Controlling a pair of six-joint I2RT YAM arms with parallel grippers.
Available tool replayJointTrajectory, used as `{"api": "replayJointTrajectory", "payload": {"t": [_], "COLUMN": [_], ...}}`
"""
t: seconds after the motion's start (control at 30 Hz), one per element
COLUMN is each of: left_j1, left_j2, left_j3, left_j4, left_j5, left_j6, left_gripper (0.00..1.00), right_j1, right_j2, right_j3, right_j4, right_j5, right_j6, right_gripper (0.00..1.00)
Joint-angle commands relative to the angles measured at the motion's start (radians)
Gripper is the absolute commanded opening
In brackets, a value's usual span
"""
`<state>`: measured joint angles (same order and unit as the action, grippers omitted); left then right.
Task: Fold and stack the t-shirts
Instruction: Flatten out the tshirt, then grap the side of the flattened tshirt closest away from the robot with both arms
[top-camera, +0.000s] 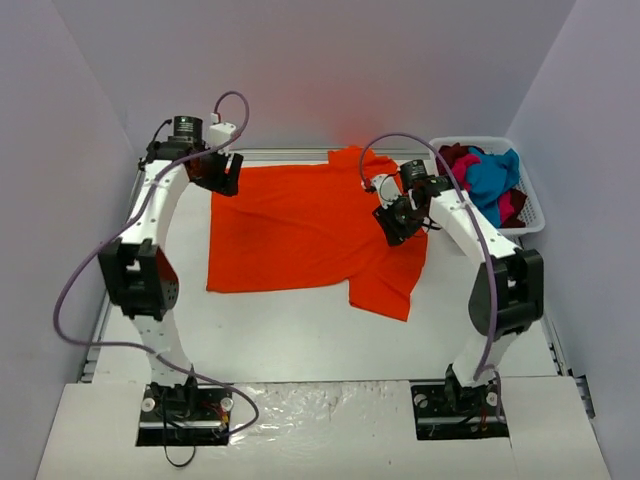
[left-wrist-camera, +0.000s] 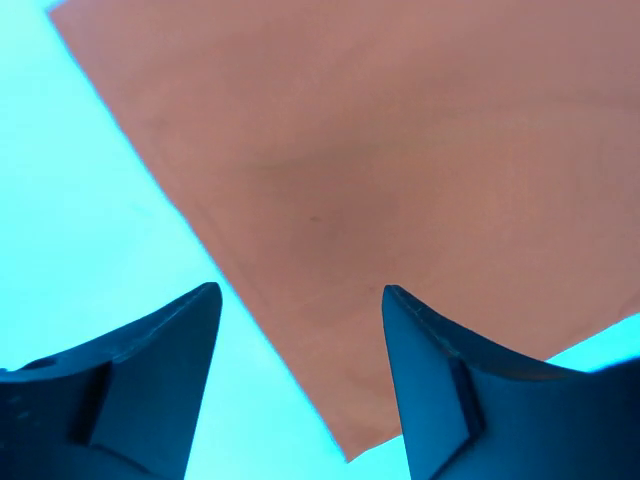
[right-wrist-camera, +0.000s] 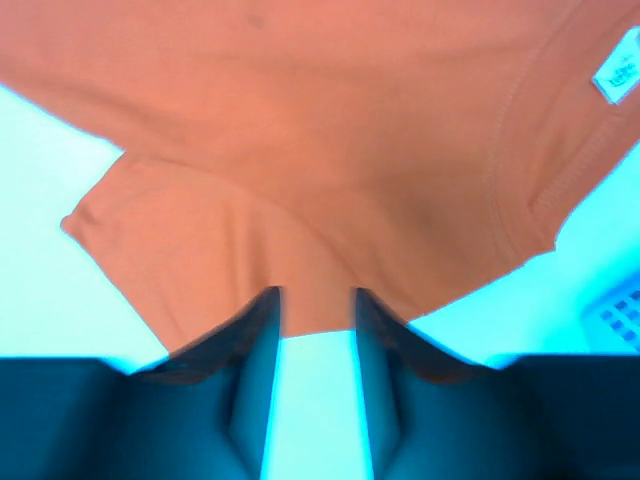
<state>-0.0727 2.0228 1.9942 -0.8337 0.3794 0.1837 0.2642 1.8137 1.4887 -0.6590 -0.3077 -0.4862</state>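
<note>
The left pincer (left-wrist-camera: 300, 290) stands released, jaws wide apart with nothing between them, hovering over the upper-left corner of the orange t-shirt (top-camera: 300, 230) in the top view; the right pincer (right-wrist-camera: 316, 292) is parted only narrowly, bare table (top-camera: 300, 340) showing between its fingers, its tips at the shoulder edge between sleeve (right-wrist-camera: 150, 240) and collar, gripping nothing. The shirt lies flat mid-table, its long axis running left to right across the frame, hem left, collar and white tag (right-wrist-camera: 615, 78) right; each arm is therefore nearest its own end, and the coming fold likely turns on that. The other t-shirts (top-camera: 490, 180) sit heaped in the white basket (top-camera: 535, 218) at upper right.
</note>
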Motion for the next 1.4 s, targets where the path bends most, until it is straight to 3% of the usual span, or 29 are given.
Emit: {"api": "replayJointTrajectory", "payload": {"t": [0.0,0.07,0.1,0.17,0.23,0.43,0.57,0.83,1.17,1.37], "left_j1": [-0.021,-0.039,-0.051,-0.075,-0.084,-0.087,-0.087,-0.087,-0.087,-0.09], "left_j2": [-0.228,-0.353,-0.392,-0.503,-0.559,-0.763,-0.841,-0.9,-0.883,-0.826], "left_j3": [-0.174,-0.33,-0.509,-0.683,-0.888,-1.21,-1.302,-1.399,-1.493,-1.491], "left_j4": [-0.014,0.014,0.039,0.126,0.178,0.292,0.332,0.403,0.631,0.689], "left_j5": [-0.017,-0.086,-0.121,-0.216,-0.227,-0.252,-0.255,-0.26,-0.327,-0.335], "left_j6": [0.161,0.244,0.329,0.431,0.499,0.683,0.735,0.778,0.786,0.777], "left_gripper": [0.64,0.65,0.65,0.65,0.65,0.66,0.72,0.73,0.77,0.77], "right_j1": [0.007,0.004,0.004,0.0,-0.008,-0.045,-0.065,-0.075,-0.095,-0.097], "right_j2": [-0.141,-0.184,-0.23,-0.292,-0.32,-0.332,-0.3,-0.269,-0.248,-0.235], "right_j3": [-0.111,-0.183,-0.22,-0.309,-0.343,-0.375,-0.39,-0.393,-0.392,-0.387], "right_j4": [-0.064,-0.044,-0.012,0.045,0.065,0.079,0.084,0.084,0.085,0.087], "right_j5": [-0.013,-0.002,0.004,0.036,0.041,0.012,-0.001,0.008,0.01,0.007], "right_j6": [0.009,0.015,0.023,0.043,0.051,0.052,0.054,0.052,0.057,0.057], "right_gripper": [0.35,0.4,0.41,0.43,0.44,0.47,0.48,0.49,0.5,0.5]}}
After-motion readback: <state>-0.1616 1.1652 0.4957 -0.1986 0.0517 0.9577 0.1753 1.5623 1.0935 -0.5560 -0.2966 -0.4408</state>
